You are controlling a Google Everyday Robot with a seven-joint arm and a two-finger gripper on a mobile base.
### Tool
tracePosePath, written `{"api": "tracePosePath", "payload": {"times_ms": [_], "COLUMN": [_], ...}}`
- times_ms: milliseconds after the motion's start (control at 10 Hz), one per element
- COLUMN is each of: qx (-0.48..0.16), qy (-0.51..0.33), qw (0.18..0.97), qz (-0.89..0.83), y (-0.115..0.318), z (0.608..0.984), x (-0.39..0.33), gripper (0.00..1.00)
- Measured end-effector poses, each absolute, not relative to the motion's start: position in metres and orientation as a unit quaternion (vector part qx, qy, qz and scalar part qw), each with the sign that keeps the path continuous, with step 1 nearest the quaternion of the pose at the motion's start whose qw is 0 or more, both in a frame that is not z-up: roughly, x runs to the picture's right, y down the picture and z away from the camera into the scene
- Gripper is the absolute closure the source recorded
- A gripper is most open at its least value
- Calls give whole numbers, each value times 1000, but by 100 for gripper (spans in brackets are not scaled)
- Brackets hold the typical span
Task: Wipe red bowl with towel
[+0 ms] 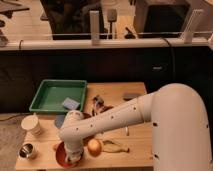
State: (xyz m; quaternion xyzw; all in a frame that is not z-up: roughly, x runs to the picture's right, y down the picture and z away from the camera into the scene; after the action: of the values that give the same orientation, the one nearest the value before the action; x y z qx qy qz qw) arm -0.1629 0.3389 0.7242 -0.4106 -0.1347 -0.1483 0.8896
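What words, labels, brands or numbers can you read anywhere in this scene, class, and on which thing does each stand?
None can be read.
The white arm shows only dark dots, no lettering.
The green tray, white cup, metal cup and red bowl bear no visible print.
The packet by the tray is too blurred to read.
The gripper sits in the red bowl.
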Motion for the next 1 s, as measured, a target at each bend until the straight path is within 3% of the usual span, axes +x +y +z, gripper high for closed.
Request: {"api": "tracePosePath", "payload": {"times_ms": [1000], "qx": [-372], "qy": [-146], "qw": [900], "qz": [-174], "y": [312], "z": [742], "x": [-177], "gripper": [98]}}
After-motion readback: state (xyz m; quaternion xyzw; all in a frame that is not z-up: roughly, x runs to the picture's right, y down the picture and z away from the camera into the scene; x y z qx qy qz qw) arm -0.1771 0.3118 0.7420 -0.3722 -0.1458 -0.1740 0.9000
